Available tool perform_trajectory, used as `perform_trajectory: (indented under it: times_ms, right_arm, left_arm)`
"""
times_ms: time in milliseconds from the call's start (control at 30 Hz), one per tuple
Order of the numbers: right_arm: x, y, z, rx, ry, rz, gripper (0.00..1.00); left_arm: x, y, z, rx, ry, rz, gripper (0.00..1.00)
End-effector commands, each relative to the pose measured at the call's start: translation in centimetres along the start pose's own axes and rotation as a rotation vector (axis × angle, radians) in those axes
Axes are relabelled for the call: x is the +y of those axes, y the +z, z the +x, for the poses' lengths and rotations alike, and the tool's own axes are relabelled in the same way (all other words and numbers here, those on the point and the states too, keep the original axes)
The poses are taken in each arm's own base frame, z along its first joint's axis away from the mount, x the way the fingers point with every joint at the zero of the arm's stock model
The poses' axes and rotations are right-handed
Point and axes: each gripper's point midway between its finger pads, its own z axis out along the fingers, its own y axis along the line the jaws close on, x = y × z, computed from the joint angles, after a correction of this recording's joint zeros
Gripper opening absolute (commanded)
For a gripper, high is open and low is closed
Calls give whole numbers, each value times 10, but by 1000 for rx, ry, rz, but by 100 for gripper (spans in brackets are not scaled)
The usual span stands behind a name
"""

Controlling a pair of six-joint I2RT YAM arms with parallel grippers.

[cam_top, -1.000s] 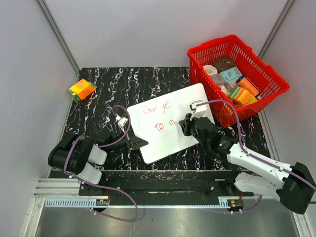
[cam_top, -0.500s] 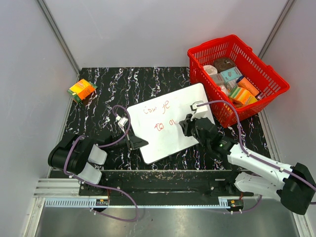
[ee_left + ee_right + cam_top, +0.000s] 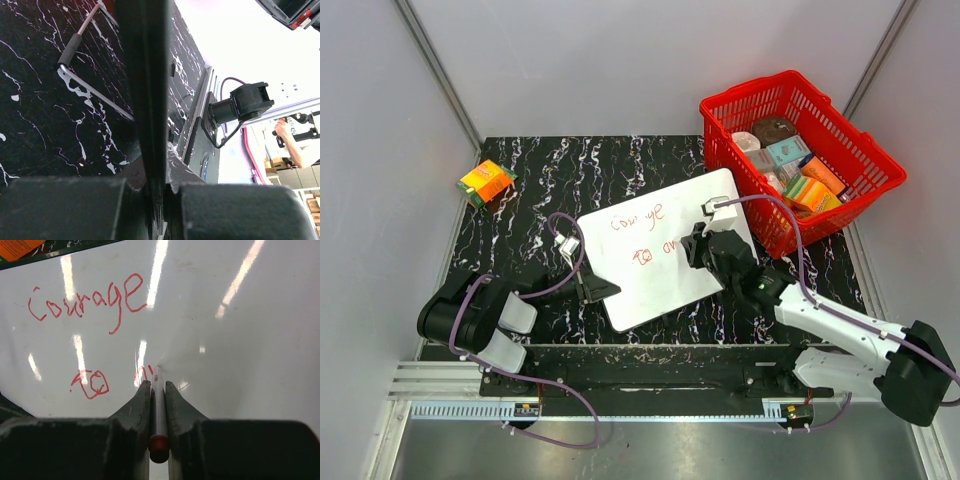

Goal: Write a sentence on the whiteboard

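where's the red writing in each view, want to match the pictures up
top external: the red writing sits mid-picture, on the whiteboard.
left wrist: not in it.
right wrist: upper left and centre, two lines, just beyond the tip of the marker.
shared landmark: the whiteboard, tilted in the top view, filling the right wrist view.

On my overhead feed, the left arm (image 3: 470, 320) at lower left is all chunky black joints with pale grey-white shells, and a purple cable (image 3: 552, 216) loops off it. The right arm (image 3: 830, 322) at lower right has a long white link, black housings at both ends and a second purple cable (image 3: 798, 240). My right wrist feed shows matte black fingers (image 3: 132, 407).
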Motion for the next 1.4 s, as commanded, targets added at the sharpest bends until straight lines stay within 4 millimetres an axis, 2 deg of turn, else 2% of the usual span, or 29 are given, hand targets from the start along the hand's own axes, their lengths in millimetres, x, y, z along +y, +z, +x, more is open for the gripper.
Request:
perform_trajectory:
  times_ms: [0, 167, 300, 400, 733, 1200, 1367]
  right_arm:
    - [-8, 4, -13, -26, -11, 54, 0]
    - [-7, -1, -14, -32, -5, 40, 0]
    - [-7, -15, -25, -71, 12, 15, 0]
    - [-9, -18, -24, -70, 5, 19, 0]
    - [-8, -10, -7, -24, -4, 12, 0]
    - [-2, -12, -11, -45, 8, -26, 0]
    - [-1, -8, -5, -25, 4, -23, 0]
  left_arm:
    - [11, 5, -12, -46, 133, -46, 0]
    - [12, 5, -11, -44, 134, -48, 0]
    - [11, 6, -11, -42, 134, -46, 0]
    - [12, 6, -11, -42, 131, -48, 0]
    - [12, 6, -11, -40, 133, -51, 0]
    - [13, 6, -10, -37, 132, -53, 0]
    - [13, 7, -11, -38, 134, -56, 0]
